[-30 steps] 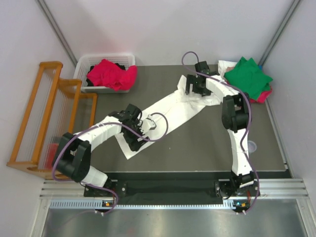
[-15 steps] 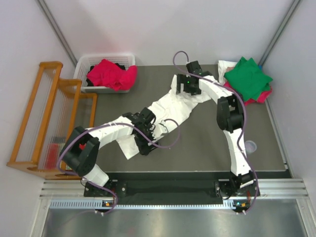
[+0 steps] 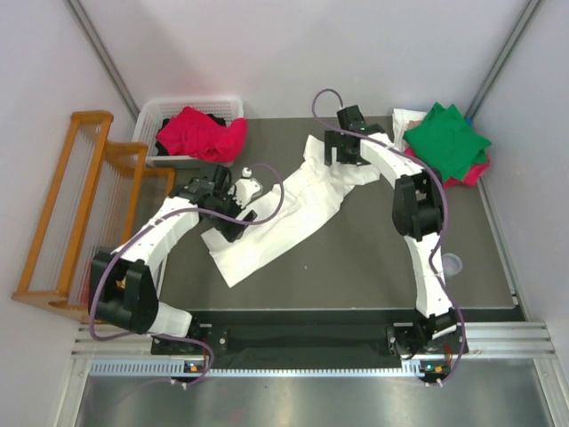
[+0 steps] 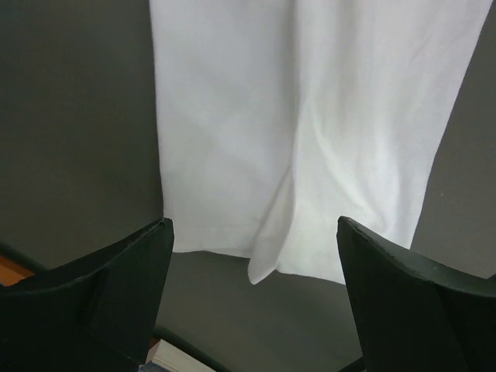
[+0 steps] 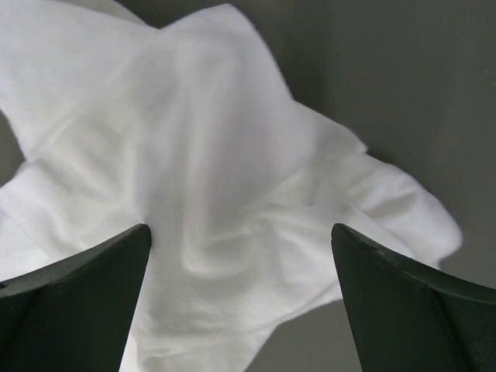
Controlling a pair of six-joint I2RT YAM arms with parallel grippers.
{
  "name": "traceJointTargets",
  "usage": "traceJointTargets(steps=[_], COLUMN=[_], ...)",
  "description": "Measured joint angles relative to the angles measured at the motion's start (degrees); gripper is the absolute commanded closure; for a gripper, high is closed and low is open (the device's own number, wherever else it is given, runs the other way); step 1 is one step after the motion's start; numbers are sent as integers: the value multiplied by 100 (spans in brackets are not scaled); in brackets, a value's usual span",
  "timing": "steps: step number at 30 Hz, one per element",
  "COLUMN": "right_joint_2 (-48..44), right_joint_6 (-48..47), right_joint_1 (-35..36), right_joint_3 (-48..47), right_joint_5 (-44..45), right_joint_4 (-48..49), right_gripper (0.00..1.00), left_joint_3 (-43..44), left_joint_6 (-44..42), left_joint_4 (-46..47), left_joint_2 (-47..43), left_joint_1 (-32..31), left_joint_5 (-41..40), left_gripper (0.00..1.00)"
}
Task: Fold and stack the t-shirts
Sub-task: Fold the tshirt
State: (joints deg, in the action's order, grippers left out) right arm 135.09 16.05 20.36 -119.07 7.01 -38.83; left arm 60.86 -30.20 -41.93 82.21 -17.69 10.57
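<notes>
At the far left edge you have a wooden rack (image 3: 80, 213) standing off the tabletop (image 3: 373, 267). Just right of it, at the far-left corner, a crimson-pink t-shirt (image 3: 200, 133) sits crumpled in the white basket (image 3: 151, 114).

Next comes your left gripper (image 3: 233, 222). Its jaws are spread wide and hold nothing. In the wrist view it (image 4: 253, 256) hangs over the near-left end of the white t-shirt (image 4: 310, 116), whose straight hem edge runs across between the two fingers (image 4: 116, 294).

The white t-shirt (image 3: 293, 209) lies mid-tabletop as a long, narrow band. Its long axis runs diagonally, the squared hem end pointing near-left and the other end pointing far-right. The near-left stretch lies flat with one soft crease along its length.

Your right gripper (image 3: 342, 151) is over that far-right end, jaws fully apart and empty. Its wrist view shows the cloth (image 5: 201, 170) there rumpled, with pointed flaps sticking out toward the far side and the right.

At the far-right corner you have a folded green t-shirt (image 3: 444, 138) on top of a pile. A crimson-pink one (image 3: 476, 173) shows under its right edge, and a bit of white cloth (image 3: 407, 118) shows at its left.
</notes>
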Motion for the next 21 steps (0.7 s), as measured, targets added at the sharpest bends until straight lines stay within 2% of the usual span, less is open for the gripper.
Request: traceJointTargets(steps=[5,13,17,21], right_joint_2=[-273,-369,-824,-1646], right_joint_6=[2,0,-9,50], right_joint_1=[-212,-317,-144,98], right_joint_3=[280,142,144,490], right_joint_5=[297,852,994,774], right_joint_4=[-7,-232,-341,-243], right_gripper=[0,0,0,0], left_joint_3=[-142,-651,-706,-702], left_joint_6=[-28,-81,-96,-46], left_joint_4=[-17,201,407,658], left_joint_2=[-278,-391,24,693], left_joint_1=[105,243,385,422], left_joint_5=[-57,-291,-402,-538], left_gripper=[10,10,11,11])
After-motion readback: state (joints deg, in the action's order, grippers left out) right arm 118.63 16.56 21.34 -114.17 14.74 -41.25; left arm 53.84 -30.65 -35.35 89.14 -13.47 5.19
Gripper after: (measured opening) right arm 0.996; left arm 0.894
